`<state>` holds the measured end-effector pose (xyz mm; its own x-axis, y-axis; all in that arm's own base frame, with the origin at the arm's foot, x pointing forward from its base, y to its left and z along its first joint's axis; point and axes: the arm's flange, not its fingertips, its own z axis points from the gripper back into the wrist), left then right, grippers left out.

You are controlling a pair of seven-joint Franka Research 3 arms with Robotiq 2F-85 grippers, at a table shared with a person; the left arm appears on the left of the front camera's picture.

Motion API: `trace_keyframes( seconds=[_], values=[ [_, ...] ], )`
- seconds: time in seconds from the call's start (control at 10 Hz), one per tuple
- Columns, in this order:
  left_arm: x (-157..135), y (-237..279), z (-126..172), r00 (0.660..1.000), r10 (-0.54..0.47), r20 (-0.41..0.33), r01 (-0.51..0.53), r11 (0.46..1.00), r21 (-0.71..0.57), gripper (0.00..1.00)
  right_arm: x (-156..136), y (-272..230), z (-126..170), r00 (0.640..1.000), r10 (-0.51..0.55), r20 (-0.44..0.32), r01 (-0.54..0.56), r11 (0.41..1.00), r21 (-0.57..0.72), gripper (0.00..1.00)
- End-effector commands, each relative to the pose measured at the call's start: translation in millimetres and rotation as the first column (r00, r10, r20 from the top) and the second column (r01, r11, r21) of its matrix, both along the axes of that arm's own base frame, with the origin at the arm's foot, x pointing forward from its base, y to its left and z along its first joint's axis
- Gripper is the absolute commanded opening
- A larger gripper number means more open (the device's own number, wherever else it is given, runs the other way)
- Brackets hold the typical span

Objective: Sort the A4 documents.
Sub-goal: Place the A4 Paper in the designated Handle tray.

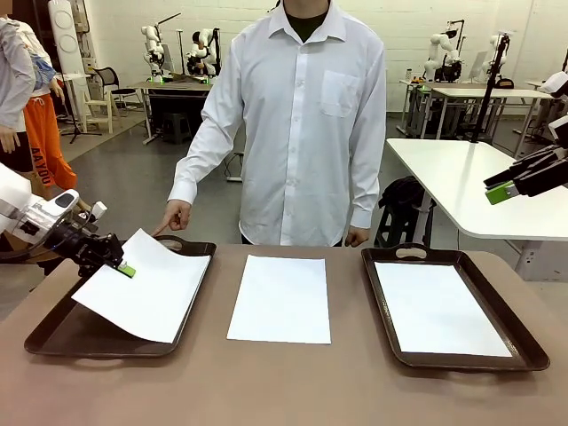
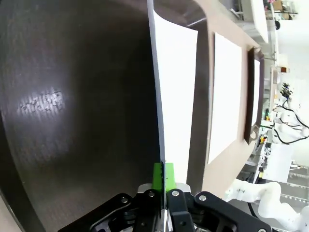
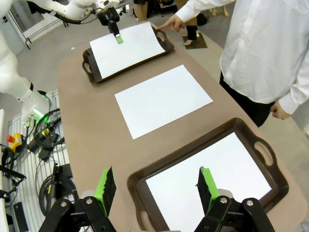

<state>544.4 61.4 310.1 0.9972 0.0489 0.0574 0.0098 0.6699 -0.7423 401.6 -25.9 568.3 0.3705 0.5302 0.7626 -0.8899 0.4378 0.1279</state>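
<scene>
Pinching a tilted document (image 1: 146, 288) left of the middle sheet (image 1: 280, 297)

Clamps the left gripper (image 1: 125, 268) tight on that document's edge, above the left tray (image 1: 62, 337), left of the middle sheet on the brown table (image 1: 266, 390). Holds the right gripper (image 1: 501, 193) spread wide and empty, high to the sheet's right, facing the right tray (image 1: 528, 355) and its flat document (image 1: 439, 309). Beyond the sheet: a person's hand (image 1: 175, 216) pointing, grey floor (image 1: 133, 169), white tables (image 1: 453, 177).
</scene>
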Motion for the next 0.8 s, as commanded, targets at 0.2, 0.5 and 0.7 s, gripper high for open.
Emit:
trace_keyframes(
  seconds=[0.2,0.5,0.7],
  values=[
    [-3.5,-2.8,-1.3,0.998,0.023,-0.064,-0.015,0.992,0.122,0.01,0.0,0.3,-1.0,1.000,0.001,-0.001,-0.001,1.000,0.002,0.89],
    [1.1,-6.2,-5.4,0.997,0.028,-0.067,-0.013,0.978,0.209,0.01,0.0,0.3,-1.0,1.000,0.001,-0.001,-0.001,1.000,0.002,0.89],
    [1.4,-7.2,-6.5,0.998,0.050,-0.047,-0.038,0.974,0.222,0.01,0.0,0.3,-1.0,1.000,0.001,-0.001,-0.001,1.000,0.002,0.89]
  ],
)
